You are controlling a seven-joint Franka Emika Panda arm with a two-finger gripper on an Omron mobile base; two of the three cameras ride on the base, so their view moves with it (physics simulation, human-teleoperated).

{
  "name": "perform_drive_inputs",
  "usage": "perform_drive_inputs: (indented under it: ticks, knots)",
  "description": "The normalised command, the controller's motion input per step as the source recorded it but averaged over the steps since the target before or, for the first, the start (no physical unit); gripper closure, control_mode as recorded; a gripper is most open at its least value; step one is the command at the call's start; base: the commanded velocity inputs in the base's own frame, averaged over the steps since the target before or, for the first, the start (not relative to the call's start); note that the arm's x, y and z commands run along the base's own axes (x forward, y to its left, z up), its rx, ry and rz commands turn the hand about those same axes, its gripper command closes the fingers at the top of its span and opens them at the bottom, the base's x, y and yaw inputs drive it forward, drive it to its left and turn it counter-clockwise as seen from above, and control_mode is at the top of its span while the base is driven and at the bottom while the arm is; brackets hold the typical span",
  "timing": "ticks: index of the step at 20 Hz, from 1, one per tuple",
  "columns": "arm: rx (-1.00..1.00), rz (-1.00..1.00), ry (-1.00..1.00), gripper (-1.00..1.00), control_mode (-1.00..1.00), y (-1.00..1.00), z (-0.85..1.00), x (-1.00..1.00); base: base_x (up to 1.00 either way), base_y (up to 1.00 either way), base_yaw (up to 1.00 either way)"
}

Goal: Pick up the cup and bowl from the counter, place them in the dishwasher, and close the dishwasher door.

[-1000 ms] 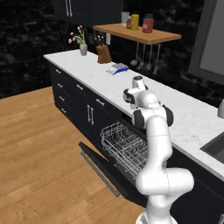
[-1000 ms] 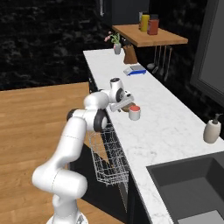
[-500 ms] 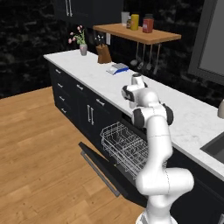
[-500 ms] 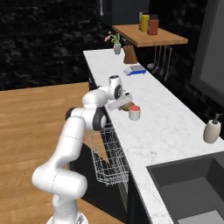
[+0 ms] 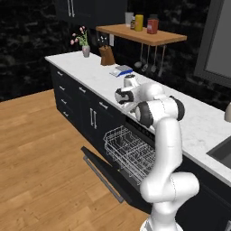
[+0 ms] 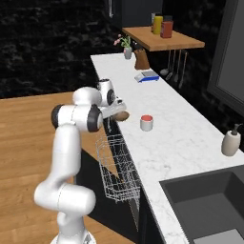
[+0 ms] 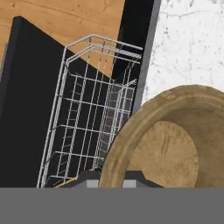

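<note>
Marble worktop (image 6: 176, 138): white and veined. It runs over the dishwasher (image 7: 133, 39) and on past it to a dark sink (image 6: 209, 205).
Dishwasher door (image 5: 101, 169): flat black panel, dropped open in front of the dishwasher. Its grey bar handle (image 5: 101, 177) runs along the outer edge.
Rack (image 5: 128, 151): white wire, pulled out of the dishwasher over the open door. Nothing lies in it.
Arm: white, bent over the front edge of the worktop just above the dishwasher.
Bowl (image 7: 170, 140): tan and wood-grained. The hand has it by the rim. In the right base view it sits at the worktop's front edge, directly above the rack. In the hand view the rack and door lie beyond its rim. Whether it is clear of the marble I cannot tell.
Cup (image 6: 147, 122): white with a red top. It stands upright on the worktop, farther back from the dishwasher than the bowl and apart from it.
Soap bottle (image 6: 231, 142): beige, standing on the worktop near the sink, well away from the dishwasher.
Fingers (image 7: 83, 178): clenched on the rim of the bowl.
Change: a second ago the hand stood close beside the cup. It has since drawn away toward the front edge over the dishwasher. The cup has kept its place.
</note>
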Motion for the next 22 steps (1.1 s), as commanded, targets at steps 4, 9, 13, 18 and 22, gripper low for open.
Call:
perform_drive_inputs:
  ticks: [4,9,13,18,22]
  knots:
    - [0.00,0.00,-0.11,1.00,-1.00,0.94,0.02,-1.00,0.00,0.00,0.00]
    - [0.00,0.00,-0.03,1.00,-1.00,0.59,-0.01,-1.00,0.00,0.00,0.00]
    - [0.00,-0.02,0.09,1.00,-1.00,0.04,-0.78,-0.76,0.00,0.00,0.00]
    - [0.00,-0.02,0.07,1.00,-1.00,0.08,-1.00,-0.05,0.00,0.00,0.00]
    - [0.00,-0.02,0.00,1.00,-1.00,0.13,-1.00,0.08,0.00,0.00,0.00]
